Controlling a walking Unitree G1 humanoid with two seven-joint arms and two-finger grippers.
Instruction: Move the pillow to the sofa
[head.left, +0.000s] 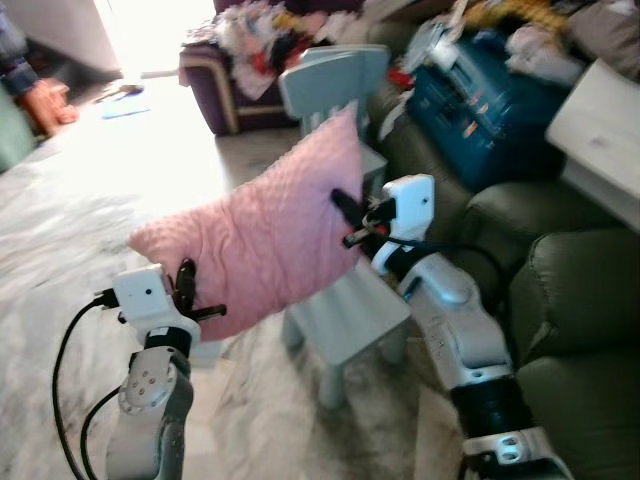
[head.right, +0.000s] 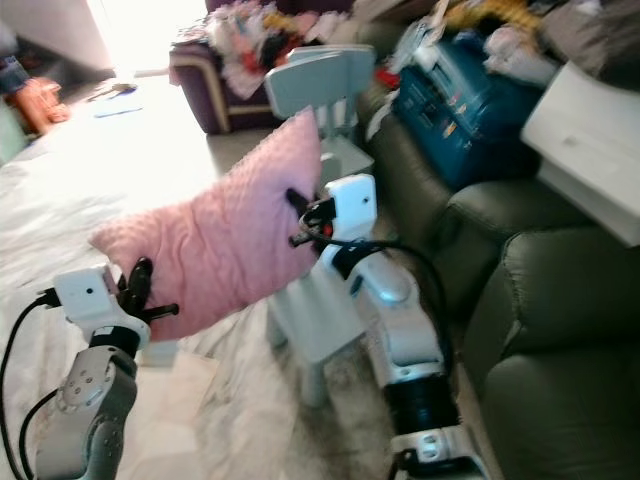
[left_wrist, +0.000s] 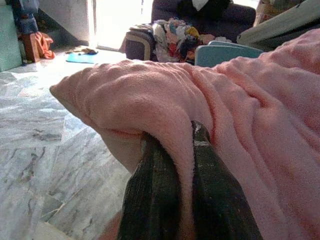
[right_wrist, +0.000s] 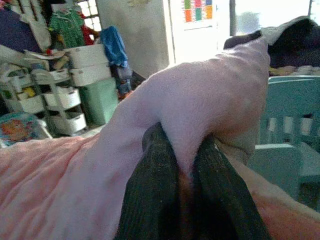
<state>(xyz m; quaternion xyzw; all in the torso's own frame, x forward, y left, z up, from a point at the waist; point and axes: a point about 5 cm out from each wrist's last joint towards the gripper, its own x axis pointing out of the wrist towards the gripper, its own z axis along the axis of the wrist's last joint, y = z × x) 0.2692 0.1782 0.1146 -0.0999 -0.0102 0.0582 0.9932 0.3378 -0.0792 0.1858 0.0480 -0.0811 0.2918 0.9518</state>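
Observation:
A pink quilted pillow (head.left: 265, 235) hangs in the air between my two arms, tilted with its high corner toward the right. My left gripper (head.left: 192, 298) is shut on its lower left edge; the left wrist view shows the black fingers (left_wrist: 155, 200) pinching a fold of pink fabric (left_wrist: 240, 130). My right gripper (head.left: 348, 222) is shut on the pillow's right edge, and the pads (right_wrist: 150, 195) clamp the cloth (right_wrist: 200, 100). An olive-green sofa (head.left: 570, 300) stands to the right, just beyond my right arm.
A pale blue child's chair (head.left: 345, 300) stands right behind and under the pillow. A blue case (head.left: 480, 100) and clutter lie on the sofa's far end. A bulky white object rests at right. A dark armchair heaped with clothes (head.left: 250, 50) is at the back. Marble floor (head.left: 70, 230) lies left.

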